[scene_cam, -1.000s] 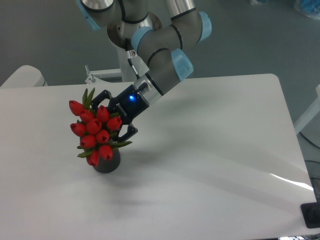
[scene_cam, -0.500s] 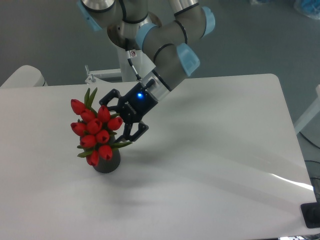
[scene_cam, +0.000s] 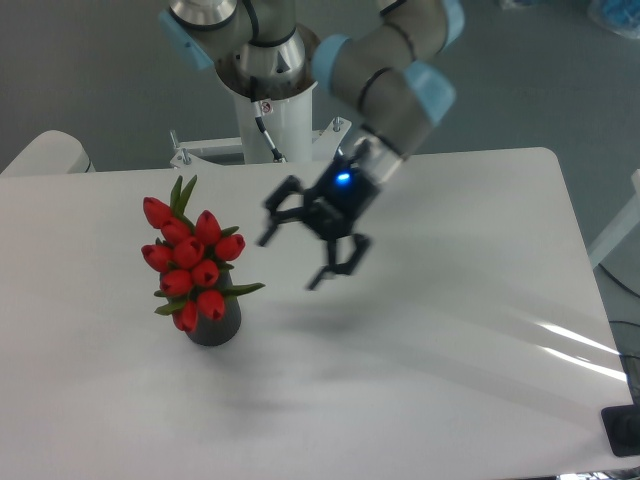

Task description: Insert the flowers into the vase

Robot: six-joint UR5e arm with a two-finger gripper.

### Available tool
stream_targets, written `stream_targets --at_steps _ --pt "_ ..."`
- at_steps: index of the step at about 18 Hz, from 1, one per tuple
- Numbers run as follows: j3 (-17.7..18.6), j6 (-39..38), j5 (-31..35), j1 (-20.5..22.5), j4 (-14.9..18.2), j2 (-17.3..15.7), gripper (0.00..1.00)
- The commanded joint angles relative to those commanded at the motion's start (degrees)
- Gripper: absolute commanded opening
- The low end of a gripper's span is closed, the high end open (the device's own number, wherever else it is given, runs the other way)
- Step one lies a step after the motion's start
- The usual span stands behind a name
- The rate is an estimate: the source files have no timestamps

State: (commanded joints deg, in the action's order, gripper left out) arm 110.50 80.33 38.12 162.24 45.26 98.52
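Observation:
The flowers (scene_cam: 190, 262), a tight bunch of red tulip buds with green leaves, stand upright in the vase (scene_cam: 213, 324), a small black cylinder on the white table. The bunch hides most of the vase's mouth. My gripper (scene_cam: 293, 260) is open and empty, raised above the table to the right of the flowers and well apart from them. Its fingers point down and to the left, and a blue light glows on its body.
The white table (scene_cam: 450, 330) spreads to the right and front of the vase. The arm's base column (scene_cam: 268, 100) stands behind the table's far edge. A dark object (scene_cam: 622, 428) sits at the table's front right corner.
The gripper has let go of the flowers, pulled away to the right and risen. The flowers stay standing in the vase.

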Motion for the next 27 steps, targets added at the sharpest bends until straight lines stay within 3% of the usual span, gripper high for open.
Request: stream_targets --at_steps 7,10,14,18,20,27 --pt "-8.79 5.35 15.82 4.49 0.18 0.62 1.0" --pt "-12.57 12.8 23.81 4.49 1.14 1.76 1.0" --pt "-18.98 19.76 35.95 3.26 10.17 2.81 1.0" --pt "-25.14 20.22 36.67 2.2 20.28 4.04 1.0" --pt "-26.21 20.3 36.67 2.12 23.63 4.13 1.0" --pt "-24.81 20.48 37.9 0.36 24.26 3.61 1.0"
